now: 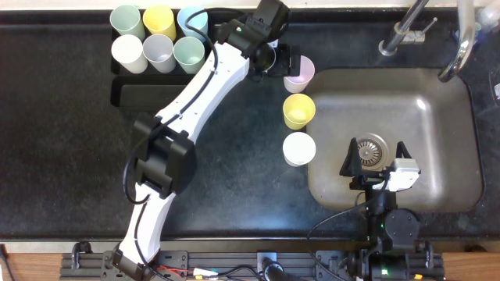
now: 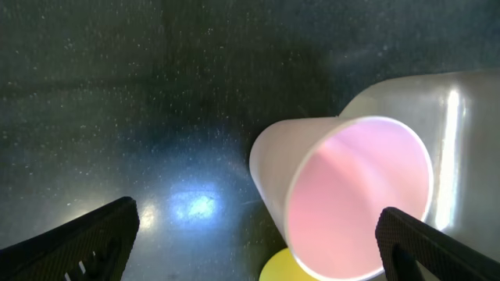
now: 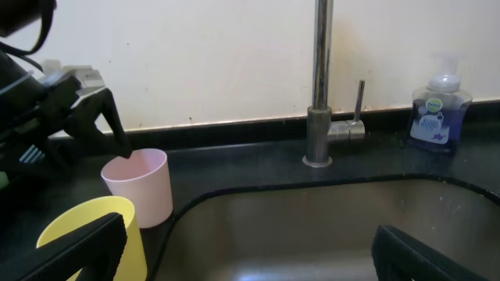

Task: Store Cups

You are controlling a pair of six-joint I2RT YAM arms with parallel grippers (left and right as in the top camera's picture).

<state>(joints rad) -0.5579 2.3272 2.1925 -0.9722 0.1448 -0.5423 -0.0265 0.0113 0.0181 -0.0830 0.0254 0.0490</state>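
Note:
A pink cup (image 1: 299,72) stands upright on the dark counter at the sink's back left corner, with a yellow cup (image 1: 298,111) and a white cup (image 1: 298,148) in a row in front of it. My left gripper (image 1: 280,60) hovers open just left of the pink cup (image 2: 351,195), whose mouth lies between the spread fingers (image 2: 78,242) toward one side. A black tray (image 1: 133,92) at the back left holds several upright cups (image 1: 159,51). My right gripper (image 1: 376,154) rests open and empty over the sink, facing the faucet and back wall.
The steel sink (image 1: 437,101) fills the right side, with a faucet (image 1: 402,31) behind it and a soap bottle (image 3: 441,109) at the far corner. Bare counter lies left of the left arm and in front of the tray.

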